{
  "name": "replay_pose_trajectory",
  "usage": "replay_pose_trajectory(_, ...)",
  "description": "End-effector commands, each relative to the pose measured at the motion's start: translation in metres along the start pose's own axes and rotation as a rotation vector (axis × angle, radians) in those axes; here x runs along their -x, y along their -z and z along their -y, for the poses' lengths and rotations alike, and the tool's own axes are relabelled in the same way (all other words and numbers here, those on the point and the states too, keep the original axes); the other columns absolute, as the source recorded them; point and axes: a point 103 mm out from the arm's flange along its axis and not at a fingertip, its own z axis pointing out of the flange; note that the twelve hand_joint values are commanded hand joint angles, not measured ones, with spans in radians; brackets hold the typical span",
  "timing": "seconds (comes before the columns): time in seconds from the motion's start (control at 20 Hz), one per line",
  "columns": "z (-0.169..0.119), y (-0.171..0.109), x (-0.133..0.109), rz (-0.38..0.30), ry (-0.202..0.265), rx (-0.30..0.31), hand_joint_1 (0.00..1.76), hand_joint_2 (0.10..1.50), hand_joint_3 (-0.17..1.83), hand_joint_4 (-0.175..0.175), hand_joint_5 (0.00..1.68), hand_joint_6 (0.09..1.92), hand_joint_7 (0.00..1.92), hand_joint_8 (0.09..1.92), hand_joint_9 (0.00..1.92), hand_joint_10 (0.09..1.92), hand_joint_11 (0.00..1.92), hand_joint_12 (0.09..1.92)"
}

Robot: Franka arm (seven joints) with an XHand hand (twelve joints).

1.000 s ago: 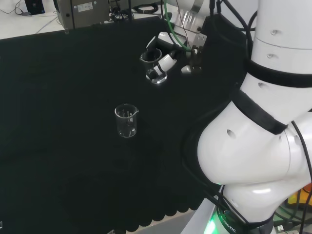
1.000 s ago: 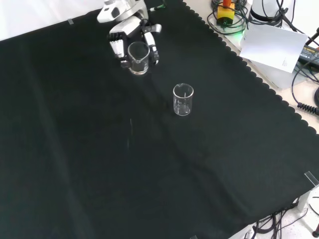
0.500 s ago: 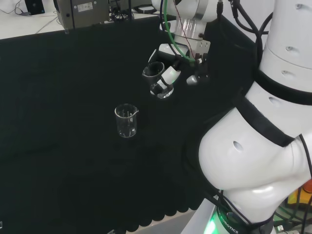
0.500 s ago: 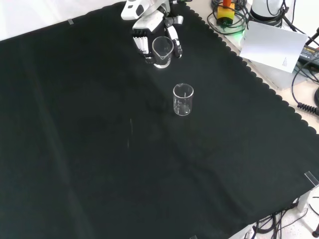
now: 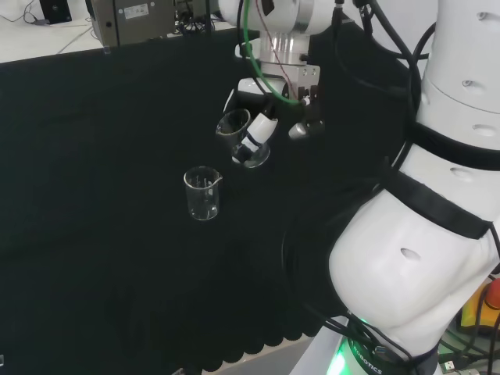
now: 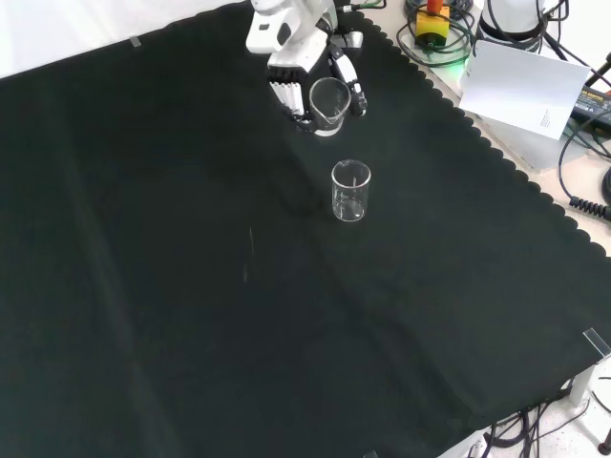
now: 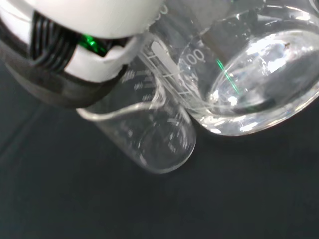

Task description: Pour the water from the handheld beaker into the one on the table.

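My hand (image 5: 262, 127) is shut on a clear glass beaker (image 5: 237, 136), held above the black cloth and tipped a little toward the other beaker. In the front view the hand (image 6: 290, 69) grips this held beaker (image 6: 328, 103) from behind and both sides. A second clear beaker (image 5: 202, 194) stands upright on the cloth, left of and below the hand in the head view. In the front view this standing beaker (image 6: 350, 191) is just nearer than the held one. The wrist view shows water in the held beaker (image 7: 249, 84), with the standing beaker (image 7: 149, 134) beyond it.
The arm's white links (image 5: 437, 195) fill the head view's right side. The cloth's scalloped edge (image 6: 496, 153) runs along the front view's right, with a white sheet (image 6: 530, 86) and cables beyond it. A grey box (image 5: 133, 19) stands behind the cloth in the head view.
The hand has carried the held beaker toward the standing beaker: left and down in the head view, right in the front view. The standing beaker has not moved.
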Motion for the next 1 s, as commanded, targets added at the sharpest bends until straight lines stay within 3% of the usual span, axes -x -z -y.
replay_pose_trajectory(0.05,0.024,-0.024,0.000,0.085,-0.116,-0.291,1.32,0.62,0.69,-0.175,1.30,0.61,1.35,0.60,1.86,0.10,1.48,0.50)
replay_pose_trajectory(0.45,0.023,-0.019,-0.010,0.180,-0.157,-0.359,1.32,0.61,0.71,-0.175,1.30,0.62,1.35,0.61,1.87,0.11,1.49,0.51)
replay_pose_trajectory(0.5,0.023,-0.018,-0.009,0.175,-0.115,-0.364,1.32,0.61,0.71,-0.175,1.30,0.62,1.35,0.61,1.87,0.11,1.49,0.51)
replay_pose_trajectory(0.55,0.023,-0.017,-0.009,0.182,-0.110,-0.374,1.32,0.61,0.71,-0.175,1.30,0.62,1.35,0.61,1.87,0.11,1.49,0.51)
replay_pose_trajectory(1.0,0.003,-0.023,-0.025,0.239,-0.158,-0.445,1.32,0.60,0.72,-0.175,1.30,0.62,1.35,0.61,1.87,0.11,1.49,0.52)
